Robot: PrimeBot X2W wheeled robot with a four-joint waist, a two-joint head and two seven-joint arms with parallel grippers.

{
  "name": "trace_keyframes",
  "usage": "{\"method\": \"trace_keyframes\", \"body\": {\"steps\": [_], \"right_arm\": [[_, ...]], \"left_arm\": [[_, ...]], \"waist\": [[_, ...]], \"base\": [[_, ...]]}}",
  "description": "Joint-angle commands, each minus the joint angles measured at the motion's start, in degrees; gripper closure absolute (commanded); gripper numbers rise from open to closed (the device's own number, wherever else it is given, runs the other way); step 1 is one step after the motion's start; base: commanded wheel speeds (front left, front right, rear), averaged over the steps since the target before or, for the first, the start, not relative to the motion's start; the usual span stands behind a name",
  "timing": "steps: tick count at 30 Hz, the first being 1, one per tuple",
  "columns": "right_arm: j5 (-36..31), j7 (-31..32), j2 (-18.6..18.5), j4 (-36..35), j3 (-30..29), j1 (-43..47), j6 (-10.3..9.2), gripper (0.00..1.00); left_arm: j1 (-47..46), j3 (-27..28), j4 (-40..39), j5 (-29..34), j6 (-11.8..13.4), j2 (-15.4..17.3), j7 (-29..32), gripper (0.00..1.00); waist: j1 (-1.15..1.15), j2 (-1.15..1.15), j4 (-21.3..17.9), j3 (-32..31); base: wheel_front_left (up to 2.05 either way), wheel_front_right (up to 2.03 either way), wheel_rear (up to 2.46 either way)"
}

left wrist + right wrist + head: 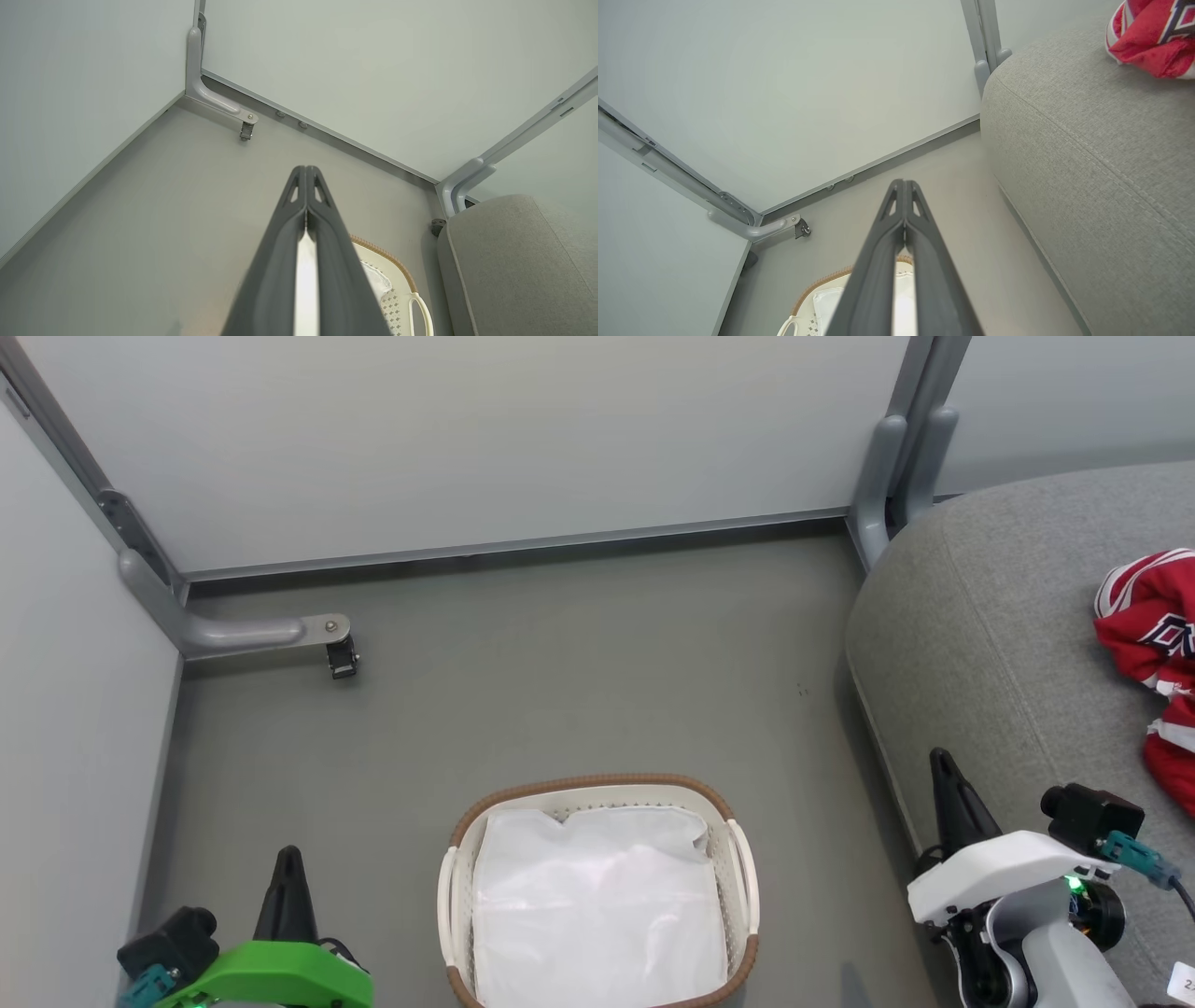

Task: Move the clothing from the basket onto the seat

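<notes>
The red clothing (1150, 639) lies crumpled on the grey seat (980, 616) at the right edge of the head view; the jersey's letters and striped trim show, and its red folds (1153, 39) appear at the top right of the right wrist view. The white basket (597, 793) with a brown rim stands on the floor at bottom centre and holds a plain white sheet (597, 905). My left gripper (288, 854) is shut and empty, left of the basket. My right gripper (939, 758) is shut and empty beside the seat's front edge (1064, 140).
Grey partition walls close the back and left. A metal foot bracket (280, 633) juts over the floor at back left, and a post base (887, 476) stands by the seat's far corner. Grey floor (579, 653) lies open between basket and wall.
</notes>
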Motion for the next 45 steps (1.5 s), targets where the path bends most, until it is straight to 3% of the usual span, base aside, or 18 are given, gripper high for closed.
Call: {"method": "trace_keyframes", "body": {"steps": [1,45], "right_arm": [[2.3,0.5,-0.3,-1.3,-0.4,-0.5,-0.01,1.00],[35.1,8.7,-0.5,-5.2,-3.5,2.0,-0.04,1.00]], "left_arm": [[-1.7,0.6,-1.1,-2.3,-0.5,0.1,0.4,1.00],[-4.2,4.6,-3.0,-33.5,-3.5,0.3,8.7,1.00]], "waist": [[0.00,0.00,0.0,0.0],[0.00,0.00,-0.1,-1.2]], "base": [[0.00,0.00,0.00],[0.00,0.00,0.00]]}}
